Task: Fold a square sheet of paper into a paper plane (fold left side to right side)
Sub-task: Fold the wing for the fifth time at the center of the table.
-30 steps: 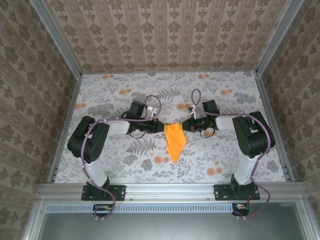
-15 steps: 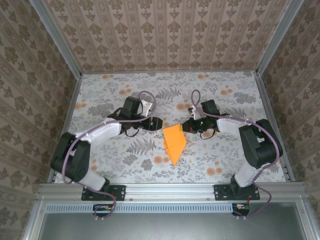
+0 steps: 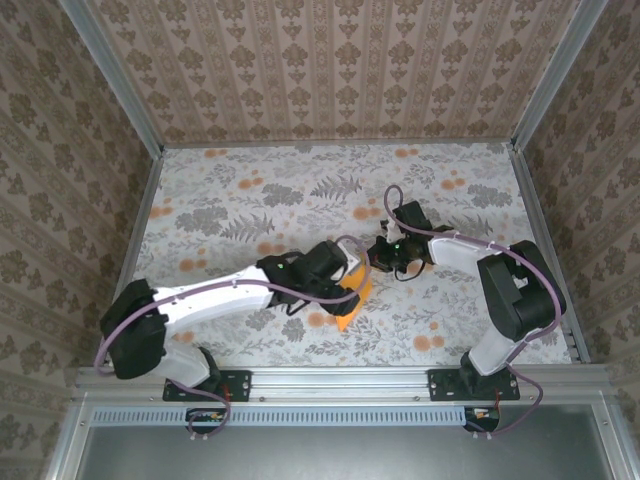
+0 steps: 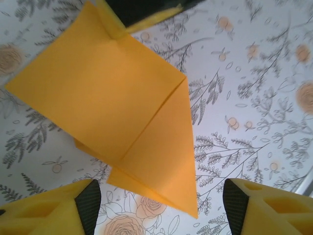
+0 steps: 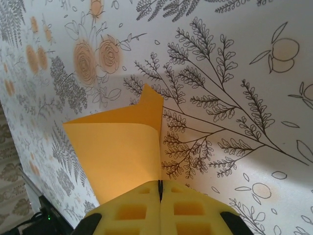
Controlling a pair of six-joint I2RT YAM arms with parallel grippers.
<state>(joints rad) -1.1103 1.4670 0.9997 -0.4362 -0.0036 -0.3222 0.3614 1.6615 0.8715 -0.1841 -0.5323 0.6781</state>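
From above, the left arm (image 3: 215, 297) stretches low from its base near the left corner across to the middle of the tabletop (image 3: 230, 200), its wrist over the one sheet of orange paper (image 3: 350, 308), of which a pointed part shows toward the near edge. The right arm (image 3: 515, 285) is bent sharply at the elbow, and its forearm reaches leftward to the far right side of the paper. There are two arms and one sheet. At the left wrist, the paper lies folded in layers on the flowered cloth, its point toward the lower right. The left fingers (image 4: 58, 210) stand wide apart at the bottom corners, gripping nothing, with the point of the paper between them. At the top the right fingers (image 4: 146, 10) pinch a raised corner of the sheet. At the right wrist, those two fingers are pressed together on the paper's edge, and the sheet curves up off the cloth in front of them.
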